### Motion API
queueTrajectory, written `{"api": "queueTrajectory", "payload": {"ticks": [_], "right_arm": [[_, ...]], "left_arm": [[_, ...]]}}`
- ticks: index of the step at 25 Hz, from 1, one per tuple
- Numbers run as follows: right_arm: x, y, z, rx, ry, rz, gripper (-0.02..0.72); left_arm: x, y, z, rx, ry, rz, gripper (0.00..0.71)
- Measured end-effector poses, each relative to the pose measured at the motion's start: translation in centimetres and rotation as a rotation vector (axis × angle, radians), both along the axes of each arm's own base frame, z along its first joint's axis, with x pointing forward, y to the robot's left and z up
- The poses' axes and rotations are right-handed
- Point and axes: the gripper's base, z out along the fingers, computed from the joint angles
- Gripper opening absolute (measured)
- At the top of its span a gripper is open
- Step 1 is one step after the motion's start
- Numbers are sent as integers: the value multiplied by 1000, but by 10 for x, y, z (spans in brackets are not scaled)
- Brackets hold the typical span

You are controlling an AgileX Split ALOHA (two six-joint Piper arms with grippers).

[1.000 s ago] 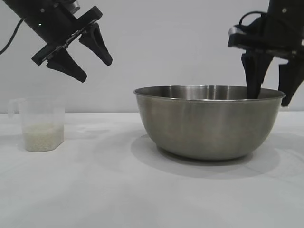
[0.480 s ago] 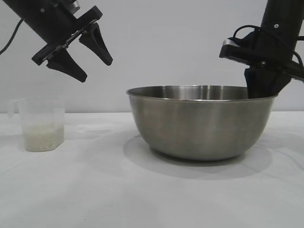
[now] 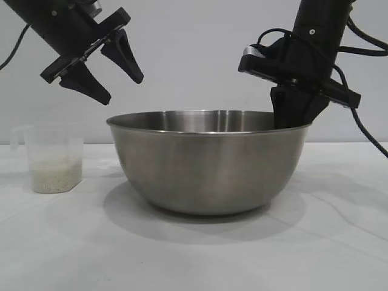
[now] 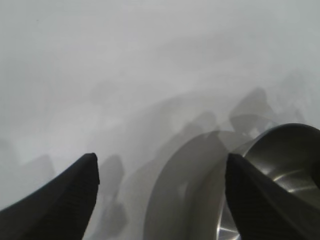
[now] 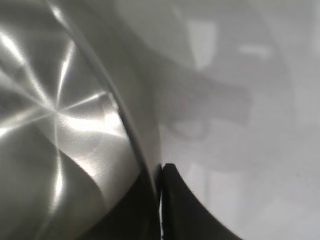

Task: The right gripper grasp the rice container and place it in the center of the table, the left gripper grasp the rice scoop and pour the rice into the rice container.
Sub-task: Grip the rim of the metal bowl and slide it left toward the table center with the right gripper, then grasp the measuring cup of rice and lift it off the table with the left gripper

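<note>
Exterior view shows the right tool (image 3: 290,118) clamped on the steel bowl's (image 3: 209,167) right rim, mid-bench (image 3: 194,254). Left tool (image 3: 106,73) hangs open above the rice cup (image 3: 53,159) at far left.

Exterior view set low and level at table (image 3: 194,260) height, facing both arms. Wrist views looking down, the right one very close. Shared across all three: the steel bowl (image 3: 206,163).
</note>
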Motion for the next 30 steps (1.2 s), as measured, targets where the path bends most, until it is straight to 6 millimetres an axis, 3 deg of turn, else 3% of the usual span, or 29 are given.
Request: {"api": "queueTrajectory", "payload": {"ticks": [5, 8, 11, 12, 14, 24, 30], "right_arm": [[2, 0, -1, 3, -21, -8, 354], [2, 0, 2, 5, -27, -8, 495], [-1, -2, 20, 2, -65, 2, 491], [-2, -4, 26, -7, -80, 10, 533], [-6, -9, 41, -31, -116, 26, 517], [-12, -73, 94, -153, -196, -80, 517], [-23, -90, 127, -159, -277, -120, 517]], "left_arm": [[0, 0, 0, 0, 0, 0, 469], [0, 0, 0, -1, 2, -3, 469], [-1, 0, 0, -2, 5, -6, 469], [-1, 0, 0, -2, 5, -6, 469], [-1, 0, 0, -3, 5, -6, 469], [-1, -1, 0, -3, 6, -8, 469], [-1, -1, 0, -3, 6, -8, 469]]}}
